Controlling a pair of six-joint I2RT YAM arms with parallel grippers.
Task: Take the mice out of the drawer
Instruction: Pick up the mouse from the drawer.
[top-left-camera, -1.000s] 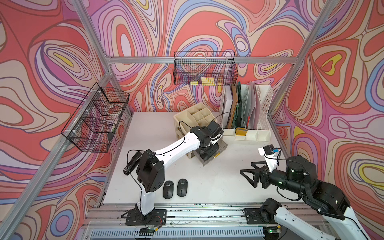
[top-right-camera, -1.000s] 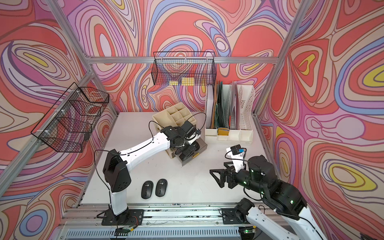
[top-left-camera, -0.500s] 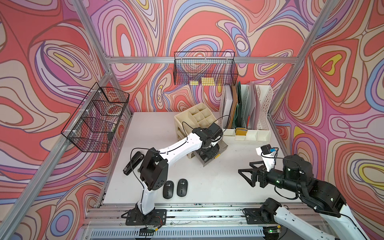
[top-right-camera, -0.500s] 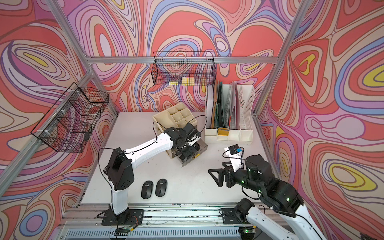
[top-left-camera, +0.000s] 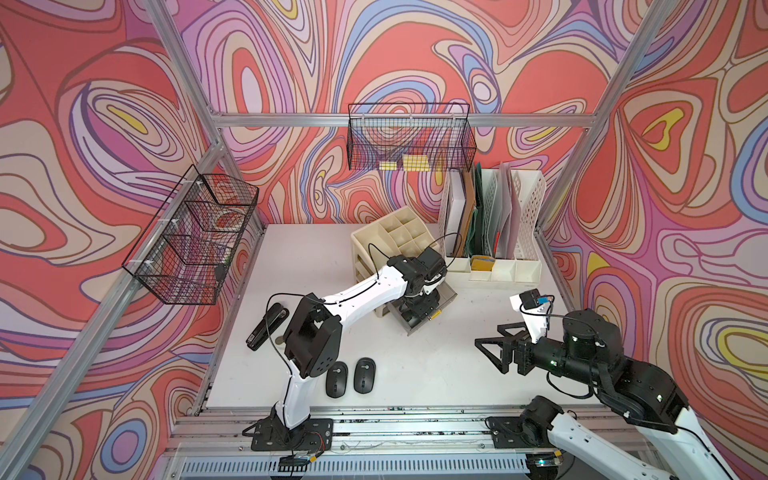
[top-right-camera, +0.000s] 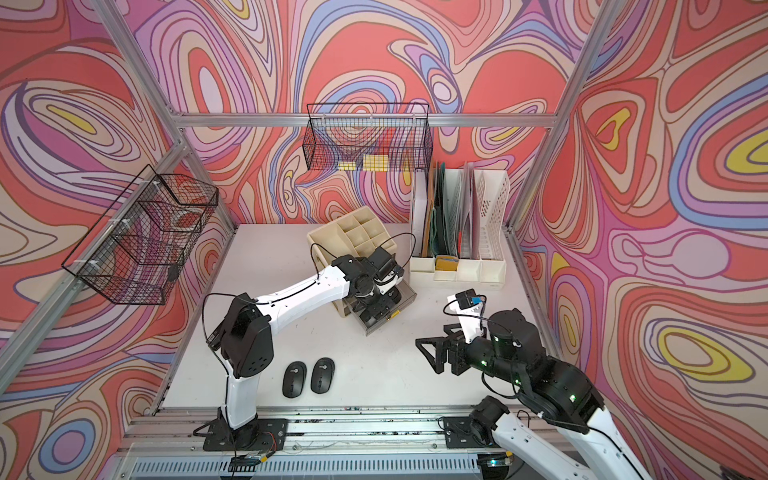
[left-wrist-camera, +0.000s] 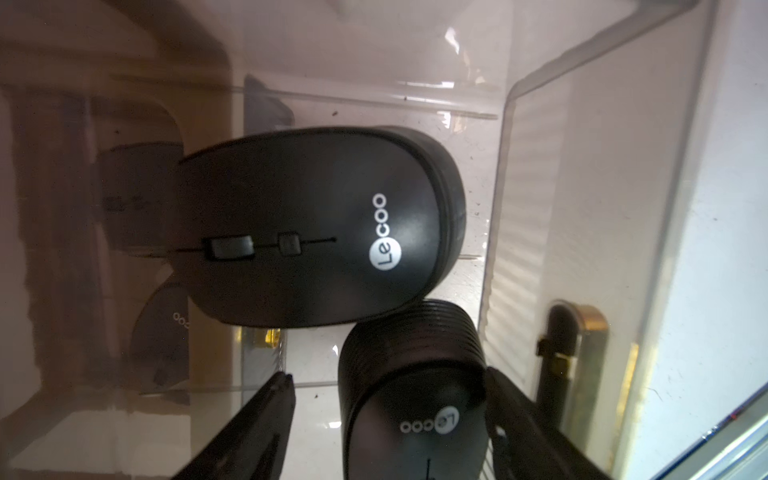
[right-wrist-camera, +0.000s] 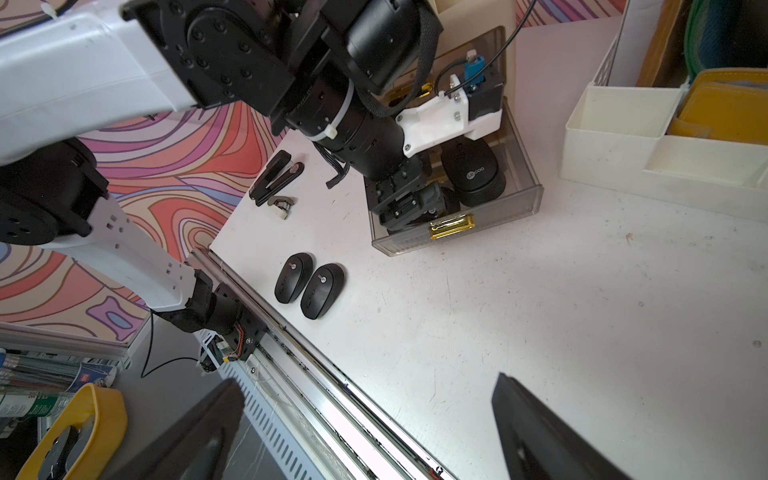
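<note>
The smoky clear drawer (top-left-camera: 446, 293) with a gold handle stands pulled out of the beige organiser. My left gripper (top-left-camera: 417, 316) reaches down into it. In the left wrist view the left gripper (left-wrist-camera: 386, 374) is open astride a black mouse (left-wrist-camera: 415, 399): one finger is against its side, the other stands clear of it. A second mouse (left-wrist-camera: 316, 224) lies just beyond, against it. Two mice (top-left-camera: 336, 379) (top-left-camera: 364, 375) lie side by side near the table's front edge. My right gripper (top-left-camera: 492, 349) hovers open and empty at the front right.
A black stapler (top-left-camera: 268, 326) and a small staple remover (right-wrist-camera: 282, 204) lie at the left edge. The beige organiser (top-left-camera: 399, 232) and a white file rack (top-left-camera: 494, 224) stand at the back. Wire baskets (top-left-camera: 409, 141) (top-left-camera: 195, 237) hang on the walls.
The left arm has stayed in the drawer, its elbow shifting slightly. The right gripper has drifted a little to the left, still open.
</note>
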